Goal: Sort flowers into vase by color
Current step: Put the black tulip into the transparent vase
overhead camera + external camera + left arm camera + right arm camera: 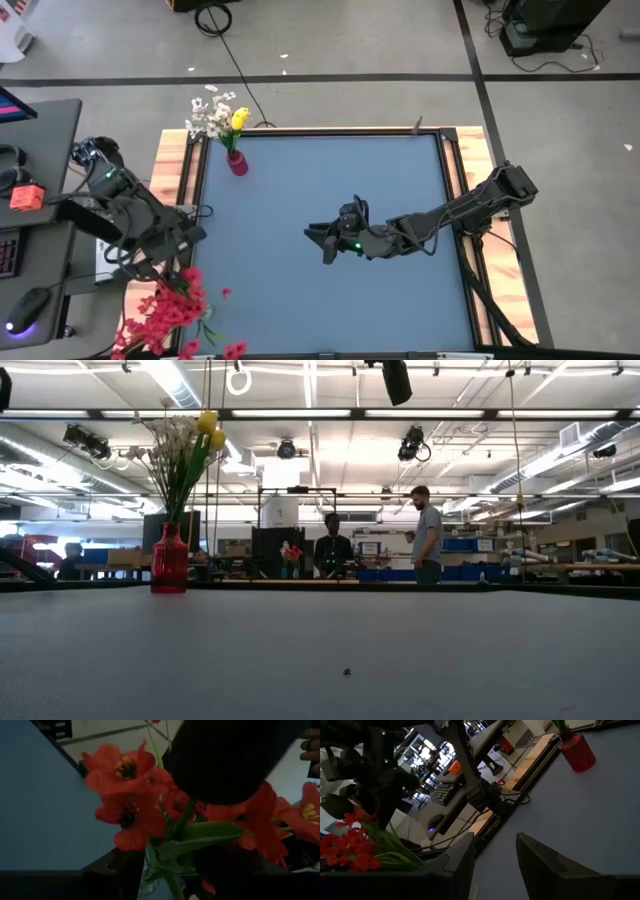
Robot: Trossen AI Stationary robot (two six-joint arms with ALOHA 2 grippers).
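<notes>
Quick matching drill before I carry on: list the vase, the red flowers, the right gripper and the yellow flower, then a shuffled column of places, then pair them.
1. vase
2. red flowers
3. right gripper
4. yellow flower

A. over the middle of the table
B. standing in the vase
C. far left corner of the table
D. near left edge, by the left gripper

Pairs: 1-C, 2-D, 3-A, 4-B

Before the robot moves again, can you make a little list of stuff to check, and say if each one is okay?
1. Red vase standing upright: ok.
2. White and yellow flowers sitting in the vase: ok.
3. Red flowers within reach of the left gripper: ok, right beside it at the table's edge.
4. Left gripper holding a stem: no.
5. Right gripper open and empty: ok.
6. Table between red flowers and vase unblocked: ok.
</notes>
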